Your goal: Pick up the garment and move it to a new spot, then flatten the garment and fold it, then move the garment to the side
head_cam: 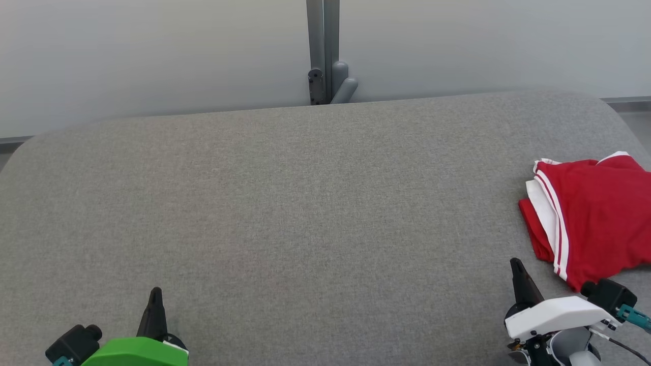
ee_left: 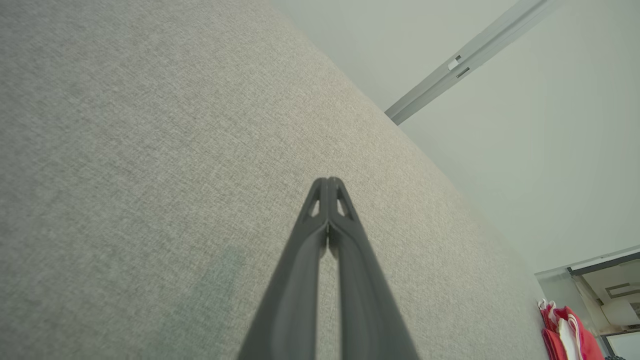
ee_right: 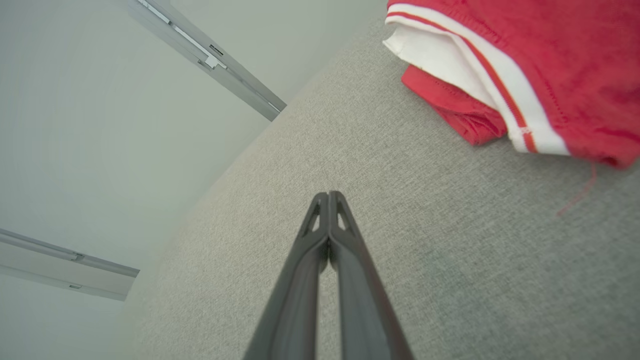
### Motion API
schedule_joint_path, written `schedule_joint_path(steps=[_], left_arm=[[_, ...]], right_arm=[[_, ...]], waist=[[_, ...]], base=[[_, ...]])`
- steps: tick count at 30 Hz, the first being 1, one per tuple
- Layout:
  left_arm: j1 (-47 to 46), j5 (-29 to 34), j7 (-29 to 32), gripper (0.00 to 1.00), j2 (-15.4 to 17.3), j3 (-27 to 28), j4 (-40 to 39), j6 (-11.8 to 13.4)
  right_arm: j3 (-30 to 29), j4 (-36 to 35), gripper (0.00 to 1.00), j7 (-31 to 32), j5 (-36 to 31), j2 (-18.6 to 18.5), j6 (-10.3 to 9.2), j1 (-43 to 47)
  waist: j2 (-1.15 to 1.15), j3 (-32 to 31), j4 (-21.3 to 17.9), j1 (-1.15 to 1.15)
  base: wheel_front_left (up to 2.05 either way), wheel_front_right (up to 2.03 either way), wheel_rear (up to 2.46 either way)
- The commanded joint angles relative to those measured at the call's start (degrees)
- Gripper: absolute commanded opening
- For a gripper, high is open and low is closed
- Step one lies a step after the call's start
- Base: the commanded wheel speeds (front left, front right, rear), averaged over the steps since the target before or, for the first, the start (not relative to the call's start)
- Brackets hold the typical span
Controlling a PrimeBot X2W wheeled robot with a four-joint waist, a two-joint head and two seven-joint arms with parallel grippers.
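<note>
The garment [head_cam: 595, 213] is red with white stripes, lying folded at the right edge of the grey surface; part of it runs off the head view. It also shows at the top right of the right wrist view as garment [ee_right: 550, 60] and tiny at the lower right of the left wrist view, garment [ee_left: 570, 332]. My right gripper [head_cam: 516, 264] is shut and empty, just short of the garment's near left corner. At the lower left my left gripper [head_cam: 155, 292] is shut and empty, far from the cloth. Both show tips pressed together: left gripper [ee_left: 328, 181], right gripper [ee_right: 328, 195].
The grey fabric-covered table [head_cam: 285, 203] has rounded far corners. Behind it stands a pale wall with a grey vertical post [head_cam: 323, 51] and a bracket. A loose red thread [ee_right: 580, 192] trails from the garment onto the table.
</note>
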Motion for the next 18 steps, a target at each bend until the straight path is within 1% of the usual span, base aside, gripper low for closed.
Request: schedule_joint_path(steps=[1, 18], left_arm=[[-1.7, -1.7, 0.3, 0.0, 0.3, 0.3, -1.0, -0.4], [-3.0, -13.5, 3.3, 0.0, 0.3, 1.5, -2.5, -1.0]], right_arm=[[-0.3, -1.1, 0.0, 0.4, 1.7, -0.3, -0.02, -1.6], [-1.5, -2.9, 0.0, 3.5, 13.8, -0.4, -0.02, -1.9]], waist=[[0.0, 0.0, 0.0, 0.0], [0.0, 0.1, 0.1, 0.0]], base=[[0.0, 0.0, 0.0], [0.0, 0.0, 0.0]])
